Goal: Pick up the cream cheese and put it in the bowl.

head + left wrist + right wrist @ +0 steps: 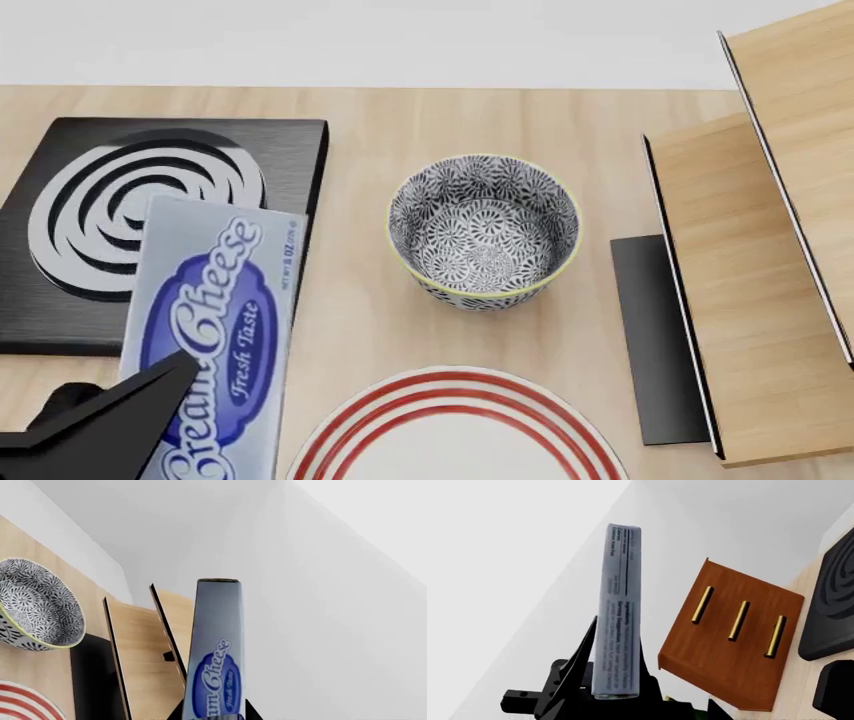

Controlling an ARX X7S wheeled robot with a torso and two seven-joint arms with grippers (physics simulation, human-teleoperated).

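Cream cheese (214, 330) clamped in left gripper (94, 425), lifted above table left of bowl (485, 230); transport step under way; next: carry rightward over bowl, then open jaws.

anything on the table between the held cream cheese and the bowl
Nothing: in the head view only bare wood tabletop separates the cream cheese from the bowl. The red-ringed plate lies nearer the camera, off that stretch.
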